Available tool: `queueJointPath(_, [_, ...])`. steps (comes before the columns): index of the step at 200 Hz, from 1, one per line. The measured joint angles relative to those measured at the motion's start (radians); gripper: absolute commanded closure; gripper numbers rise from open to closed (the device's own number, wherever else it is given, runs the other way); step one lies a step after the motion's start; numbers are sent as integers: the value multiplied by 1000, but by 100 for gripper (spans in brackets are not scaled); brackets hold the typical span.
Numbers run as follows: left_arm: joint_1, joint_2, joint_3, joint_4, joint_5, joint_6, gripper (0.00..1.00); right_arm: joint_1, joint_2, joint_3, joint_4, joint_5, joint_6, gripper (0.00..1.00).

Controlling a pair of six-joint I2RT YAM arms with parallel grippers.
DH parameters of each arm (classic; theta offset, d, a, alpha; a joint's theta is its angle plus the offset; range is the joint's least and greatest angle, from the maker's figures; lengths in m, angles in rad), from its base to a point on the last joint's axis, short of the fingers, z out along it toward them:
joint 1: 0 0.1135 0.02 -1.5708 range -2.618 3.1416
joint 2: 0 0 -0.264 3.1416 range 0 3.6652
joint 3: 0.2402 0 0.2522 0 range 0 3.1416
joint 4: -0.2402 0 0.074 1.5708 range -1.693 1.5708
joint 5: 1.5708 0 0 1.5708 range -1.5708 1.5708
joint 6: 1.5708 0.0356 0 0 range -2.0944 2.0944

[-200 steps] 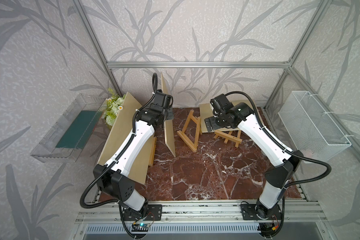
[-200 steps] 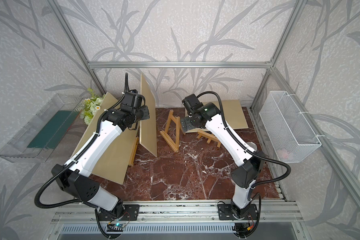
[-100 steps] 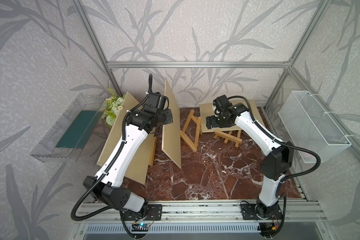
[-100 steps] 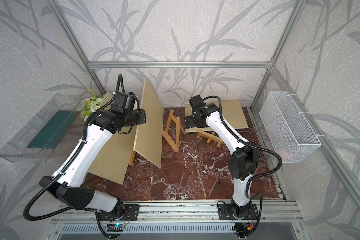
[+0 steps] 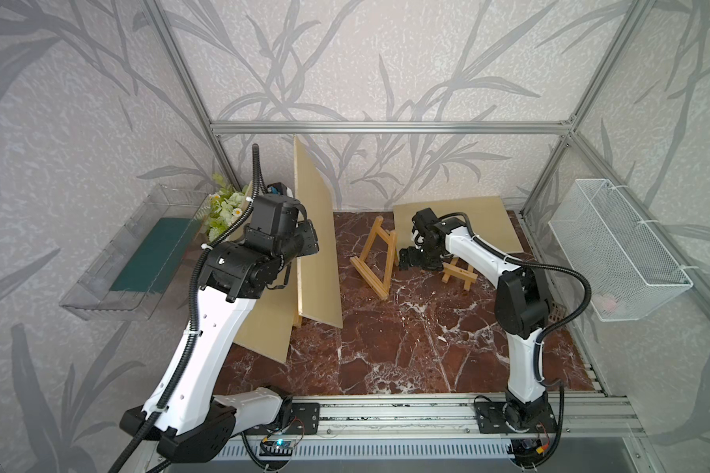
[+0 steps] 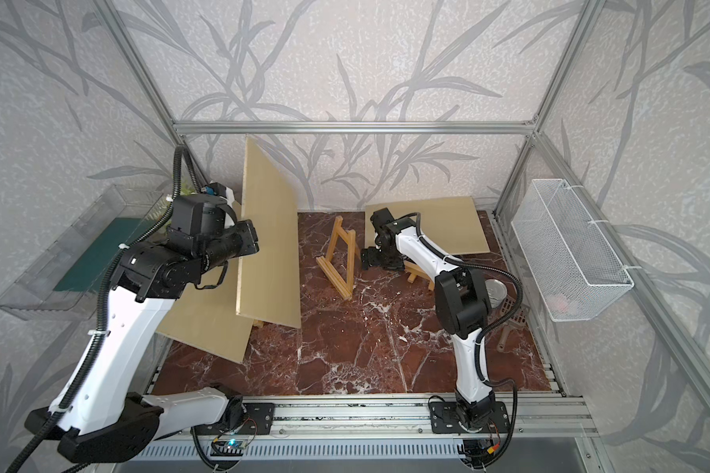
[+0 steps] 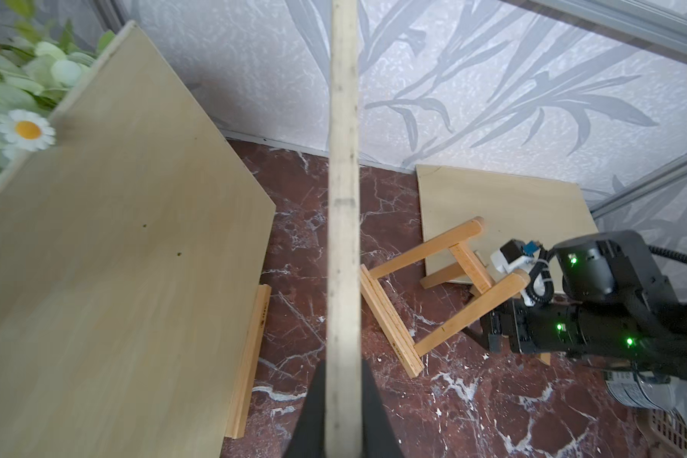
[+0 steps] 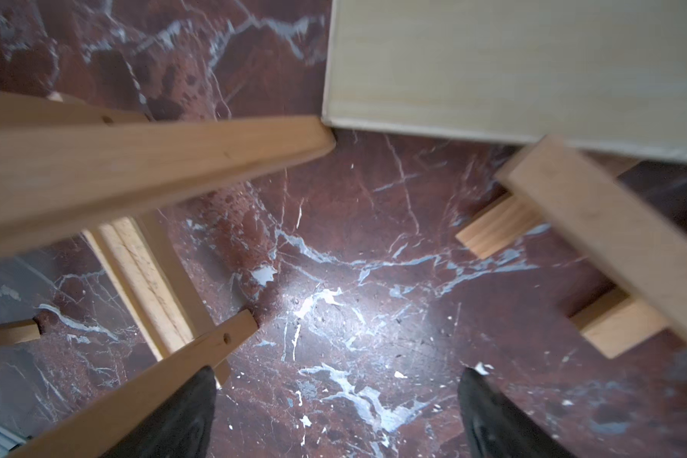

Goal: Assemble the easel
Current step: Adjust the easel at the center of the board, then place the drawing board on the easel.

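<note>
Two wooden easel frames stood toward the far side of the marble worktop [image 5: 406, 348]: the taller easel frame [image 5: 376, 256] near the middle and the smaller easel frame [image 5: 460, 275] just to its right, at the near edge of a flat board [image 5: 480, 221] lying in the far right corner. The right hand [image 8: 334, 396] hung low between the two frames, its fingers [image 8: 183, 412] spread wide with nothing between them. One finger sat close beside a leg of the taller easel frame, though whether it touched was unclear. Left of the frames, the left hand [image 7: 342, 396] was clamped tight on the edge of a thin upright board [image 5: 318, 254], which stood tilted on edge. Further left, a larger board [image 5: 263, 327] leaned in front of artificial flowers [image 5: 222, 204].
</note>
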State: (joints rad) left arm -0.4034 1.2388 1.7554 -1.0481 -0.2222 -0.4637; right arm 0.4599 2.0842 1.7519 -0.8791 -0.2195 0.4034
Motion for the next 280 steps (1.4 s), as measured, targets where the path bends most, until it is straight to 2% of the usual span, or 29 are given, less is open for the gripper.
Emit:
queueJointPath(45, [0, -2, 0, 0, -23, 2, 100, 28, 0, -177, 105, -80, 84, 8])
queueJointPath(98, [0, -3, -24, 0, -19, -14, 100, 125, 8, -185, 247, -121, 172, 8])
queueJointPath(148, [0, 0, -31, 1, -10, -34, 100, 171, 15, -184, 307, -166, 183, 8])
queueJointPath(182, [0, 31, -31, 7, 7, -96, 100, 152, -32, -220, 286, -82, 180, 7])
queueJointPath(248, [-4, 145, 9, -55, 13, -264, 100, 44, -333, -295, 194, 114, 183, 7])
queueJointPath(280, [-14, 160, 31, -81, 4, -306, 100, 37, -367, -295, 170, 162, 166, 7])
